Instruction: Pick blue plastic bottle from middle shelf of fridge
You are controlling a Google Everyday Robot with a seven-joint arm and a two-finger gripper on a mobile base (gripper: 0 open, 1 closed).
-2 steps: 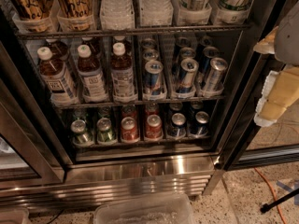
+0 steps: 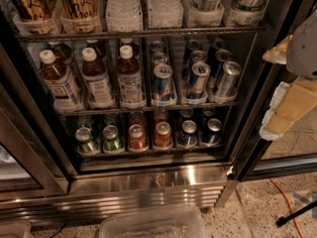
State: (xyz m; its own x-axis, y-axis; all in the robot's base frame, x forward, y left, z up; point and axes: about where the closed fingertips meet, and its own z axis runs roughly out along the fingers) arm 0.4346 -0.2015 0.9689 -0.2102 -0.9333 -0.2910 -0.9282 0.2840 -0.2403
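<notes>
Fridge (image 2: pixel 148 180) with the blue plastic bottle (image 2: pixel 130 78) on the left half of the middle shelf (image 2: pixel 198 104), slim cans (image 2: pixel 162 83) just beside it on the right; the tool (image 2: pixel 290 105), open and empty, hangs outside at right and should enter level, clear of the cans.

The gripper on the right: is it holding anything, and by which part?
Nothing shows in it. The gripper hangs at the right edge, outside the fridge; the blue plastic bottles stand on the middle shelf.
</notes>
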